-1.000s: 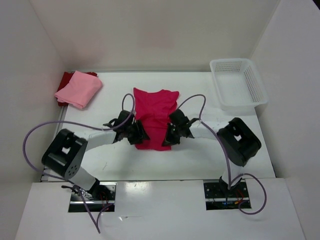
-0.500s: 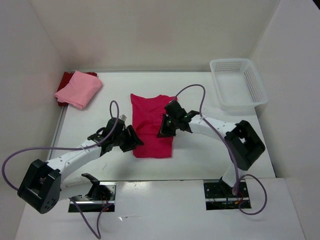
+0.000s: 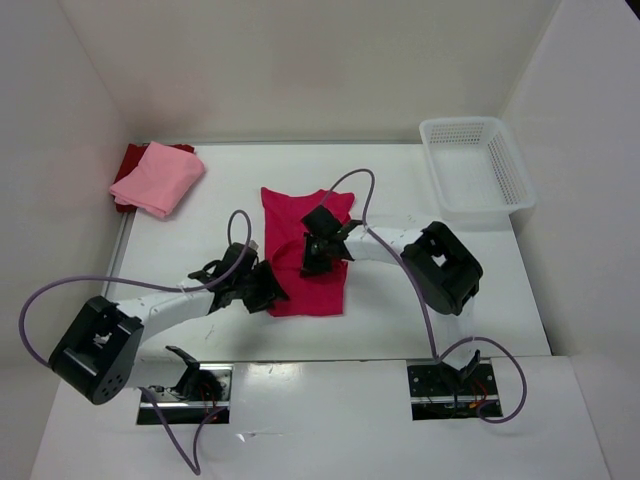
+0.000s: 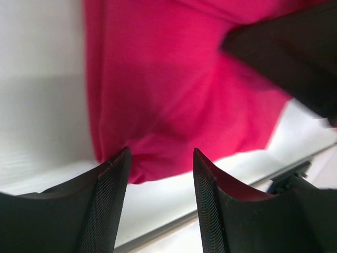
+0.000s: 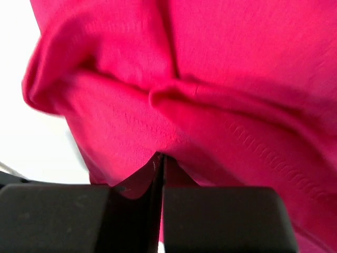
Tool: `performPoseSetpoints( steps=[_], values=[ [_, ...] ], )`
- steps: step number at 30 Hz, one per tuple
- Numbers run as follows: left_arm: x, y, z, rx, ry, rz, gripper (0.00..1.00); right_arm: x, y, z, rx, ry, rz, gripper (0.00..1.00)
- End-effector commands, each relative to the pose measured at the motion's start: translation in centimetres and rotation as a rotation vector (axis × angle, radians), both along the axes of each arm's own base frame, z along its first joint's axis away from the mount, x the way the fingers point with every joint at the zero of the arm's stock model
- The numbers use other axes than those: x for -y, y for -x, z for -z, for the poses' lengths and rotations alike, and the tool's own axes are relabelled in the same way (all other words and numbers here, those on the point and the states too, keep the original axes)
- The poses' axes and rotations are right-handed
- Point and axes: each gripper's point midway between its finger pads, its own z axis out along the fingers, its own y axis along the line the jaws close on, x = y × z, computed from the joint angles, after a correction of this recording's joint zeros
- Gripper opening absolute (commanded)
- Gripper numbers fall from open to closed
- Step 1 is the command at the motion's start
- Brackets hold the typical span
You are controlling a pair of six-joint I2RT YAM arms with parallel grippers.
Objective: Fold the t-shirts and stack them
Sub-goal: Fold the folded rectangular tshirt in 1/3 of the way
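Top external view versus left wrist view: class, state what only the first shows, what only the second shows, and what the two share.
Only top external: the light pink shirt lying on the dark red shirt at the far left, the white mesh basket at the far right, and both whole arms.
Only left wrist: a close look at the left gripper's fingers, standing apart with the cloth's near edge just beyond them.
Both: the magenta shirt on the white table.
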Motion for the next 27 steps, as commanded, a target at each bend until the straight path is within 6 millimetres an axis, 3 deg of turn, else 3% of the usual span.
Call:
performPoseSetpoints(
  steps=[1,4,5,7,8,9,11,12,13,15,16,18,19,20,21,22,23,24,25,27],
  values=[
    [-1.0,0.6,2.1,-0.026,-0.062,-0.012,0.58,-0.6,-4.4,-1.6,0.179,0.025,0.072,0.0],
    [-1.9,0.9,2.9,-0.04,-0.103,-0.03,0.58,0.0,-8.4,-2.9,0.302,0.078,0.165,0.0],
    [-2.2,1.0,2.8,-0.037,-0.112,-0.037,0.58,-0.6,-9.9,-4.4,0.349,0.068,0.181,0.0],
    [-2.3,1.2,2.5,-0.037,-0.112,-0.037,0.58,-0.2,-12.7,-4.8,0.415,0.103,0.241,0.0],
    [-2.1,0.9,1.5,-0.012,-0.097,-0.038,0.58,0.1,-15.0,-6.7,0.441,0.089,0.281,0.0],
    [-2.3,0.9,1.1,-0.009,-0.104,-0.044,0.59,0.3,-15.8,-7.2,0.451,0.091,0.298,0.0],
    [-1.9,0.1,-1.1,0.041,-0.074,-0.046,0.61,0.1,-16.8,-10.3,0.488,0.038,0.314,0.0],
    [-2.2,0.3,-1.2,0.039,-0.084,-0.051,0.61,-0.3,-16.7,-11.8,0.508,0.011,0.289,0.0],
    [-2.1,-0.1,-2.2,0.07,-0.074,-0.058,0.61,-0.2,-16.1,-13.6,0.522,-0.021,0.284,0.0],
    [-2.2,0.1,-2.5,0.066,-0.069,-0.066,0.62,0.3,-14.2,-14.0,0.481,-0.026,0.248,0.01],
    [-2.2,0.1,-2.5,0.066,-0.069,-0.066,0.62,1.0,-11.8,-13.7,0.438,-0.046,0.205,0.03],
    [-3.3,0.7,-1.7,0.042,-0.084,-0.09,0.62,1.5,-9.1,-13.4,0.385,-0.102,0.19,0.03],
    [-3.6,0.7,-1.9,0.054,-0.077,-0.1,0.62,2.7,-5.8,-12.0,0.312,-0.119,0.157,0.03],
    [-4.1,1.1,-1.4,0.041,-0.085,-0.109,0.62,3.2,-4.3,-11.6,0.289,-0.136,0.153,0.03],
    [-4.8,1.6,-0.5,0.022,-0.096,-0.123,0.62,4.9,-1.7,-8.6,0.21,-0.11,0.166,0.04],
    [-4.9,1.9,-0.4,0.023,-0.095,-0.123,0.61,5.5,-0.2,-9.7,0.204,-0.15,0.163,0.06],
    [-5.1,2.2,0.1,0.012,-0.101,-0.123,0.61,6.1,1.1,-9.1,0.182,-0.153,0.162,0.08],
    [-5.5,2.6,0.6,0.002,-0.107,-0.131,0.61,7.4,3.0,-7.0,0.126,-0.13,0.172,0.15],
    [-5.5,2.6,0.6,0.002,-0.107,-0.131,0.61,7.9,3.8,-7.7,0.131,-0.153,0.173,0.19],
    [-5.3,2.6,0.9,-0.003,-0.094,-0.135,0.61,9.2,5.8,-5.9,0.078,-0.134,0.185,0.34]
  ],
)
